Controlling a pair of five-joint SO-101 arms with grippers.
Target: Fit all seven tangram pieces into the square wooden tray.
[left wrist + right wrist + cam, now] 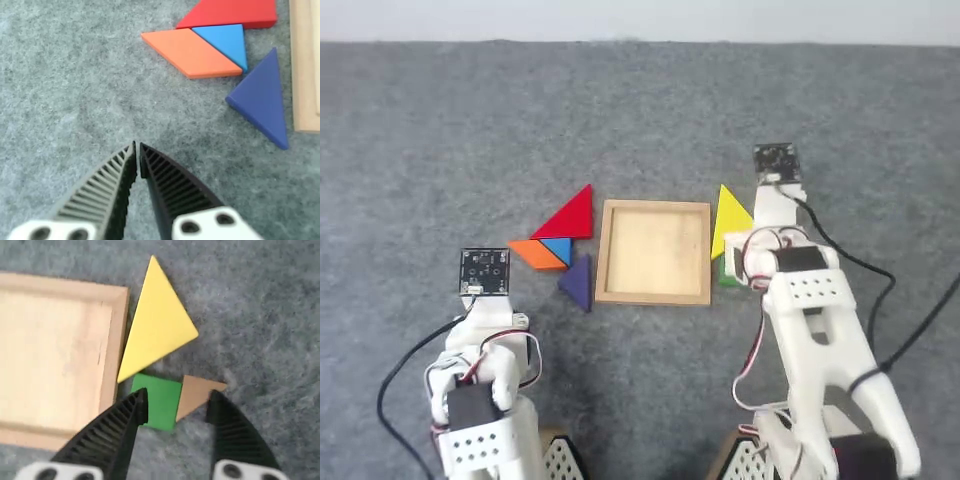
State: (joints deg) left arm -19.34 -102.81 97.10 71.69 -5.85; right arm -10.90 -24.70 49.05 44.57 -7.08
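Seven pieces (572, 218), seemingly, lie beside the wooden tray (603, 255).

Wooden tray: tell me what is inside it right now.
Nothing lies inside the wooden tray: the high view shows its whole bare floor, with nothing covering it. The right wrist view cuts off one side of it.

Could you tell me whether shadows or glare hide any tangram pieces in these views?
High view: soft, even light, no glare on the wooden tray. Left wrist view: no hard shadow around the left gripper; the dark blue triangle is plainly lit. Right wrist view: a thin dark shadow edges the yellow triangle beside the green square; nothing hidden.
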